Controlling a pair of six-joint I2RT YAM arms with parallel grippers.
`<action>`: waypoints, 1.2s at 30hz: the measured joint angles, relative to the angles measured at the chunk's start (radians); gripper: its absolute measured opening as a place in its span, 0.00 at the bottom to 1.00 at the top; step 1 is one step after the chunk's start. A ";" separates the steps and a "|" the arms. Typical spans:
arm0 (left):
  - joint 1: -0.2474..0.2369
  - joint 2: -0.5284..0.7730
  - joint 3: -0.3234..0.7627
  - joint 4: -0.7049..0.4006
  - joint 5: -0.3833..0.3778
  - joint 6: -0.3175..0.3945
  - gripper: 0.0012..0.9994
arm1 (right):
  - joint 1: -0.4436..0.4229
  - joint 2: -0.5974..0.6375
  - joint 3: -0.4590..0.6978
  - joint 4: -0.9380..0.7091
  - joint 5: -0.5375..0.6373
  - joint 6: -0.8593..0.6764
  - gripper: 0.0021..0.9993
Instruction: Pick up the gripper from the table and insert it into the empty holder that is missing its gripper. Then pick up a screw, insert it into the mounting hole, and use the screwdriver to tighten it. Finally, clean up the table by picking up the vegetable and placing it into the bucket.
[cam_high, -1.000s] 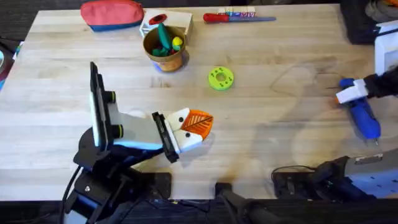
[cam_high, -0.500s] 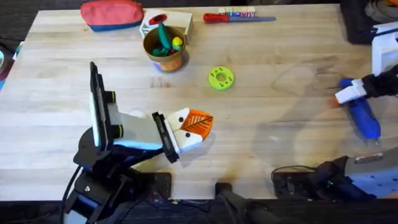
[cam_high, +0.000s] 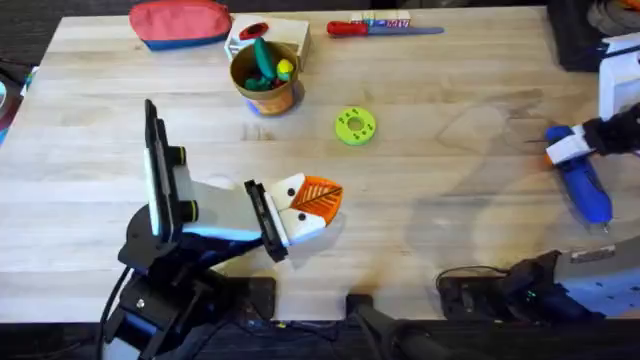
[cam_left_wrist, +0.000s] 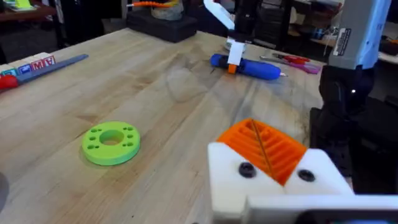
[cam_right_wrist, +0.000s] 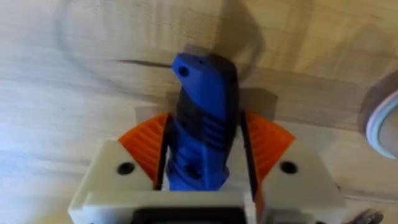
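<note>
The thick blue cylindrical powered screwdriver lies on the pale wooden table near its right edge, thin metal bit toward the near side. The right gripper, white with orange ribbed pads, is open around the screwdriver's rear end; in the right wrist view the blue body sits squarely between the two pads, which are not closed on it.

Well to the left of the screwdriver, the left gripper rests low over the table with its white fingers pressed together, orange ribbed pads meeting face to face. In the left wrist view a dark screw head sits in each white finger block.

Between the left gripper and the table's far edge lies the green-yellow ring-shaped disc. Farther left of the disc stands the small round copper-brown bucket, with a dark green elongated toy vegetable and a yellow piece inside it. A white box sits just behind the bucket, a red pouch lies beside the box, and a slim red-handled manual screwdriver lies along the far edge.
</note>
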 joint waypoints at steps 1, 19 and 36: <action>0.000 0.000 0.000 0.000 0.000 0.000 0.01 | 0.000 0.000 0.000 -0.001 -0.002 0.000 0.60; 0.000 0.000 0.000 0.000 0.000 0.000 0.01 | 0.010 0.000 0.000 -0.004 -0.013 -0.007 0.01; 0.000 0.000 0.000 0.000 0.000 0.000 0.01 | 0.069 -0.313 0.017 -0.014 -0.040 0.161 0.01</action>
